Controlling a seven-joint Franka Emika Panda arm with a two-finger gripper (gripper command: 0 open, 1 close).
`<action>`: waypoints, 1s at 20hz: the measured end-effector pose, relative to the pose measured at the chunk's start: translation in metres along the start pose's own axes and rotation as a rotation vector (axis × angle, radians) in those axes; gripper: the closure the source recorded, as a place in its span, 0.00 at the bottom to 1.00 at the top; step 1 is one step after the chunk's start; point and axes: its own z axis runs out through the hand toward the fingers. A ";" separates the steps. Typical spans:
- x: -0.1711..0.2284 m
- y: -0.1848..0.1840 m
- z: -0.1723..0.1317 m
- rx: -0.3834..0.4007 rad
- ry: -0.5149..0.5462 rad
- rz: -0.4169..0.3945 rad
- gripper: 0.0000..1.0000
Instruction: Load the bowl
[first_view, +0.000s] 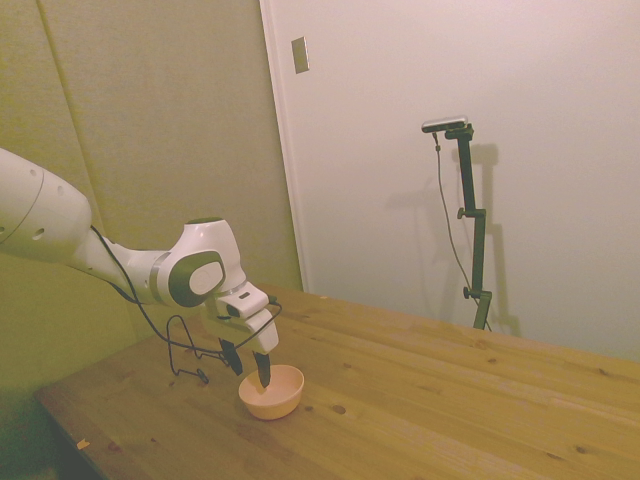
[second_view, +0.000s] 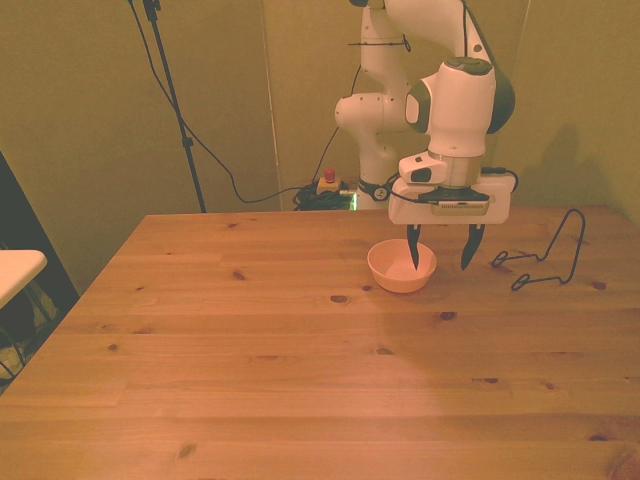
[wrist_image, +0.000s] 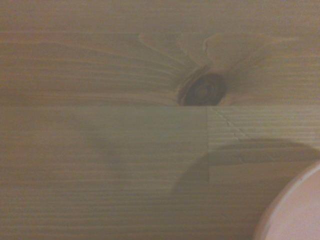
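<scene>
In the side view the white arm (first_view: 60, 235) is reaching in from the left and the gripper (first_view: 250, 368) is hanging low over the wooden table (first_view: 420, 400), its fingers spread apart and holding nothing. One dark fingertip is sitting inside the bowl (first_view: 272, 392), which is resting upright on the table near the arm's side, while the other fingertip is hanging outside the rim, so the jaws are straddling the bowl's wall. To the left of the bowl the black wire stand (first_view: 185, 350) is standing on the table. In the front view the bowl (second_view: 402, 267) is lying just left of the gripper (second_view: 441, 250), and the wire stand (second_view: 545, 260) is sitting further right, well apart from both. The wrist view is showing only bare wood with a knot and a pale slice of the bowl's rim (wrist_image: 295, 210). The step in hand is probably a rim grasp: the gripper should be lowering slightly, closing squarely on the wall, and lifting gently, since the smooth, light bowl could tip or slide. The stand looks like where it belongs.
</scene>
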 end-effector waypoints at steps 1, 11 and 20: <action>0.000 0.000 0.000 -0.001 -0.001 0.001 1.00; 0.003 0.004 0.005 -0.009 -0.009 0.008 1.00; 0.008 0.009 0.005 0.005 -0.026 0.012 1.00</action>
